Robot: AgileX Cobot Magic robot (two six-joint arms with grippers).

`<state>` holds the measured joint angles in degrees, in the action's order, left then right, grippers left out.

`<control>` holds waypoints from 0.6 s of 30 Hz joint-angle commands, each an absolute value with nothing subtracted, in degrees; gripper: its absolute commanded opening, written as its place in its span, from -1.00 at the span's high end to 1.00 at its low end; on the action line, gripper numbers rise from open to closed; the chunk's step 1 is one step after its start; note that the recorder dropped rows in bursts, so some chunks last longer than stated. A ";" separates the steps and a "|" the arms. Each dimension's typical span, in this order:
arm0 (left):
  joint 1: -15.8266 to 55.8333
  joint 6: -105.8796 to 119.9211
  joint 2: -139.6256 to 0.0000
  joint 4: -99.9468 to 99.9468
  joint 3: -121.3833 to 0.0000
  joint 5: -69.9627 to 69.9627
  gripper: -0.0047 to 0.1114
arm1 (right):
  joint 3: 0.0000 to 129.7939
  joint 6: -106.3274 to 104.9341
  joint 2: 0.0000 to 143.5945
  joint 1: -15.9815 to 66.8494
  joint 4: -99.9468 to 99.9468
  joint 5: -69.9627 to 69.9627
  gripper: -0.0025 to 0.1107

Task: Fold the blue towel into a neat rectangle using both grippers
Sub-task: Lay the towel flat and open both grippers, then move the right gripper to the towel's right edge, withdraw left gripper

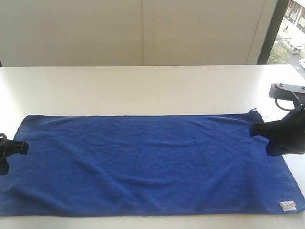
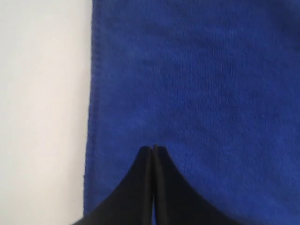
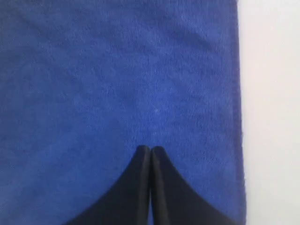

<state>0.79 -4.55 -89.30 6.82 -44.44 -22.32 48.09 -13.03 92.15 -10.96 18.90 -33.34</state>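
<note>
- A deep royal-blue, fuzzy microfibre towel (image 1: 143,162) lies spread flat, faintly rippled, on the smooth white worktop (image 1: 143,86).
- The black, tapered left claw (image 2: 153,150) is pressed together and empty.
- The right claw (image 3: 150,150) is likewise closed and empty.

I read the blue towel (image 1: 143,162) as soft, matt, napped cloth, the desk (image 1: 143,88) as smooth, and the left gripper (image 2: 153,150) and right gripper (image 3: 150,149) as matt black.

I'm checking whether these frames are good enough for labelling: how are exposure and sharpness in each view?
Exterior view: fairly sharp, with daylight at the window; the table is nearly washed out at left, and the blue towel shows soft wrinkle shading. Left wrist view: slightly soft, the shut left hand a featureless black shape. Right wrist view: likewise soft, right hand black, table blown white.
</note>
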 commanded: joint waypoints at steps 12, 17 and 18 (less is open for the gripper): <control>7.02 -1.14 -88.12 11.05 -35.51 -16.00 0.92 | 35.67 -11.73 89.65 -9.71 20.78 -24.58 0.96; 7.02 -1.25 -89.22 10.25 -34.50 -16.25 0.92 | 34.04 -11.60 89.65 -9.71 20.01 -22.58 0.96; 7.02 -1.25 -89.38 9.73 -34.50 -16.37 0.92 | 33.92 -11.31 89.65 -9.71 19.60 -22.14 0.96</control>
